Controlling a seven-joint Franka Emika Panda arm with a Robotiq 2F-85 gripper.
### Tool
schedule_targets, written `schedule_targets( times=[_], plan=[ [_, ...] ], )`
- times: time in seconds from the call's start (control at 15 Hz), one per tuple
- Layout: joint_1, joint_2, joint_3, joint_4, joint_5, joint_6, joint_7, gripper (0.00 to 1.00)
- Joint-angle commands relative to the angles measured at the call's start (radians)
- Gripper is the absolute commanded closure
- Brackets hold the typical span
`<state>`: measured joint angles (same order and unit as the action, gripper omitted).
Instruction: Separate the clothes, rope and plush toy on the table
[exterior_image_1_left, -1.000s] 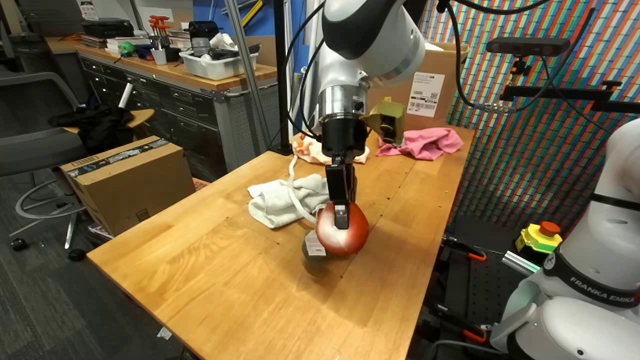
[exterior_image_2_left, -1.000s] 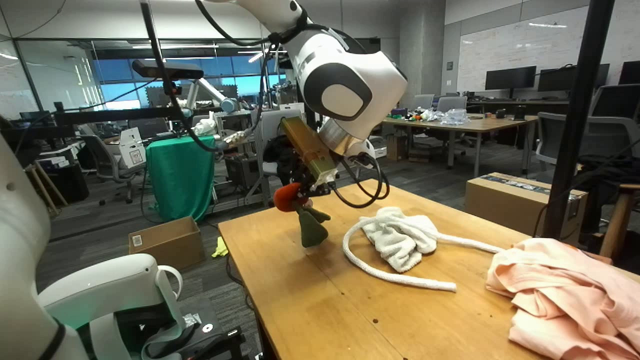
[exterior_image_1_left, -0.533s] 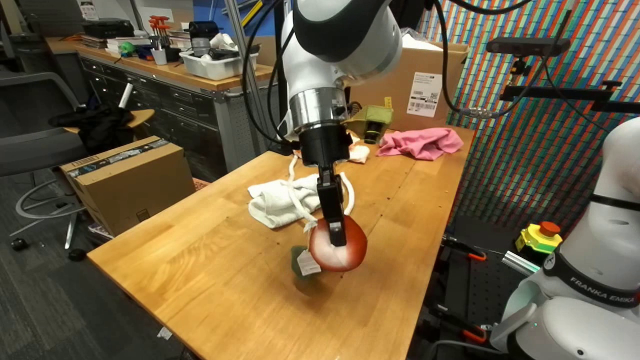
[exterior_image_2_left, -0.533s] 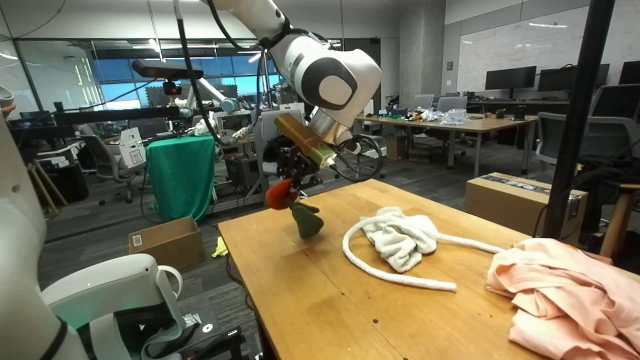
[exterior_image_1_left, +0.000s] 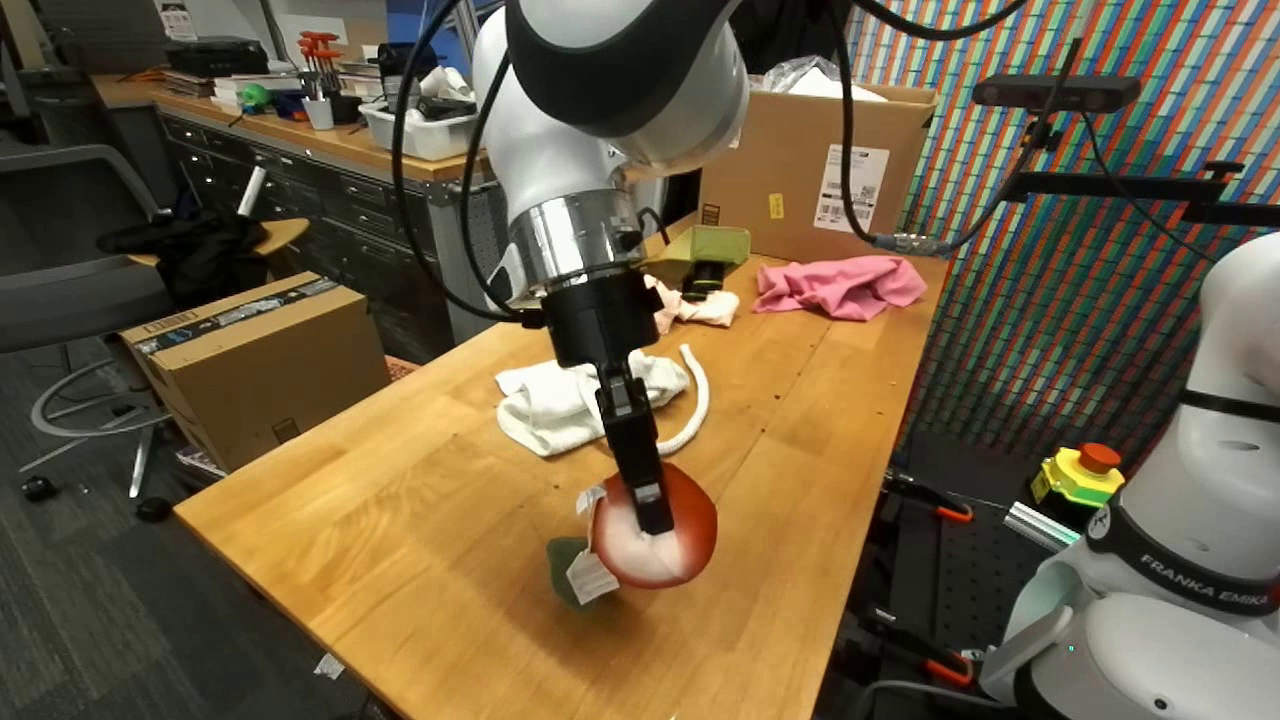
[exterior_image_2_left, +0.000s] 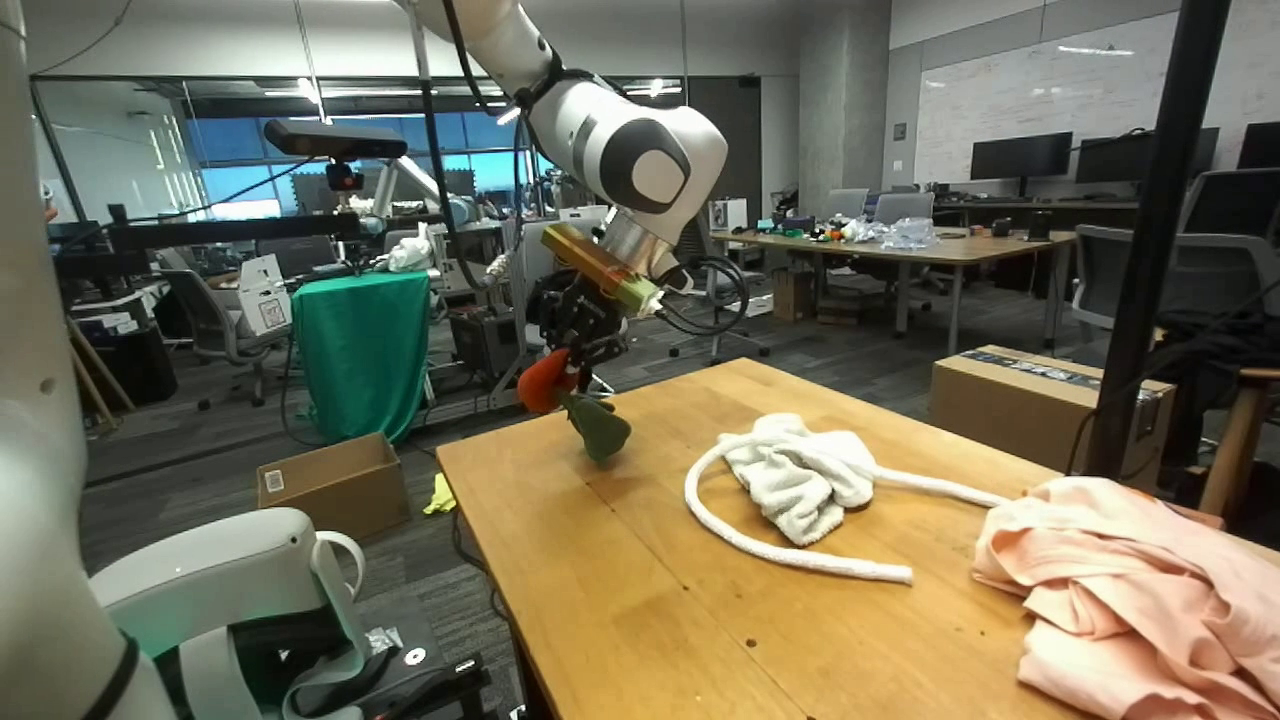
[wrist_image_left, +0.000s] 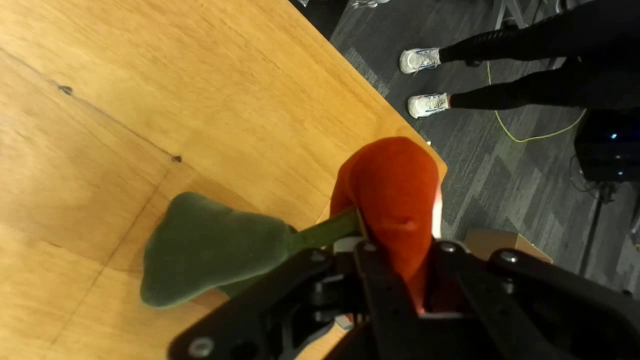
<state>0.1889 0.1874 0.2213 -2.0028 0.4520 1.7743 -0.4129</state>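
Above the surface (exterior_image_1_left: 400, 540), the hand (wrist_image_left: 401, 252) clasps the toy (wrist_image_left: 392, 187) round its plump red end, green leaves (wrist_image_left: 215, 250) sticking out; likely light and squashy, so it should forgive a firm squeeze there. Beyond, white rope (exterior_image_2_left: 693, 488) curls across a nubbly towel (exterior_image_2_left: 800, 498); farther off, rumpled peach cloth (exterior_image_2_left: 1140, 590)

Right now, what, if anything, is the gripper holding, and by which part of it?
The gripper holds the red-and-green plush toy by its rounded red end, pinched between its fingers; the green leaf-like end sticks out clear of the grip.
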Motion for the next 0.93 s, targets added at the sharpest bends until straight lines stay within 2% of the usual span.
schedule_targets(
  times=[0.0, 0.33, 0.87],
  plan=[
    [0.009, 0.077, 0.023, 0.103, -0.033, -0.065, -0.014, 0.85],
    [0.026, 0.142, 0.055, 0.17, -0.041, -0.11, -0.013, 0.84],
    [0.044, 0.205, 0.081, 0.238, -0.028, -0.116, 0.0, 0.84]
  ],
)
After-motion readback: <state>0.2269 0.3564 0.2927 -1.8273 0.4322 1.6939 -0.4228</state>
